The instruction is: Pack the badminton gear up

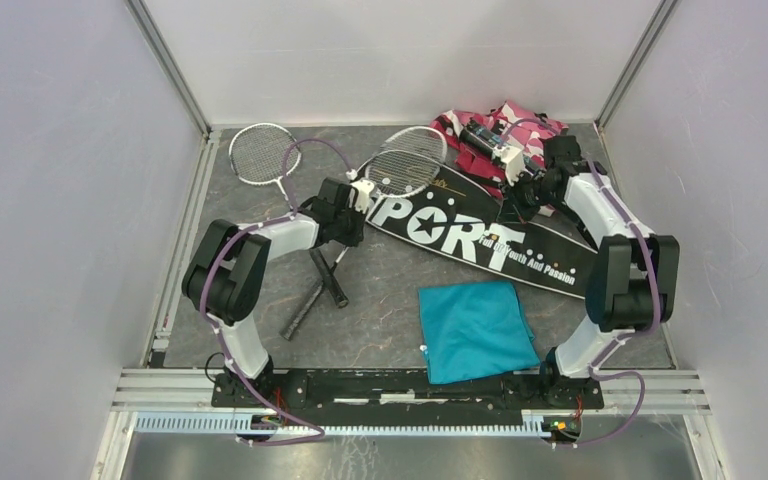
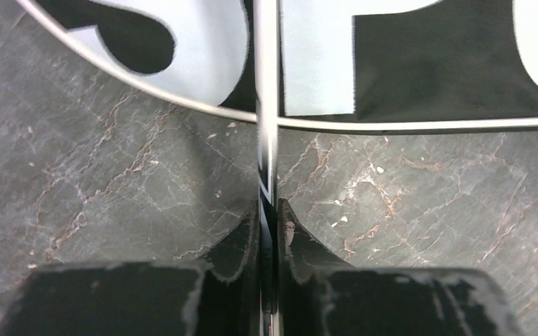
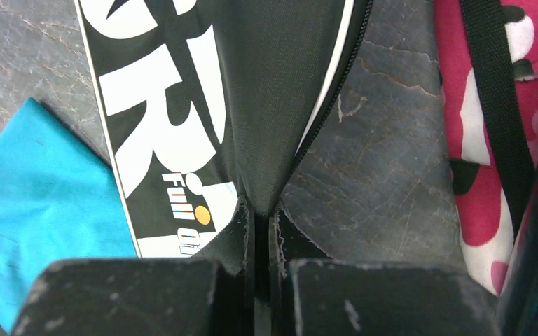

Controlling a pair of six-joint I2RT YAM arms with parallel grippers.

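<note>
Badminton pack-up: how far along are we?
Done: nothing; the far-left silver-headed, black-handled racquet lies outside the black racquet-shaped SPORT bag. In hand: left fingers clamp the second racquet's thin shaft, its head over the bag; right fingers pinch the bag's fabric edge. Left: both racquets in, bag zipped.

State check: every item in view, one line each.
left gripper: shut on the shaft of the held racquet.
right gripper: shut on a fold of the SPORT bag.
held racquet: head over the bag, not inside.
other racquet: lying on the table, untouched.
SPORT bag: lying flat, fold pinched up.
teal cloth: spread flat.
camouflage fabric: crumpled.
</note>
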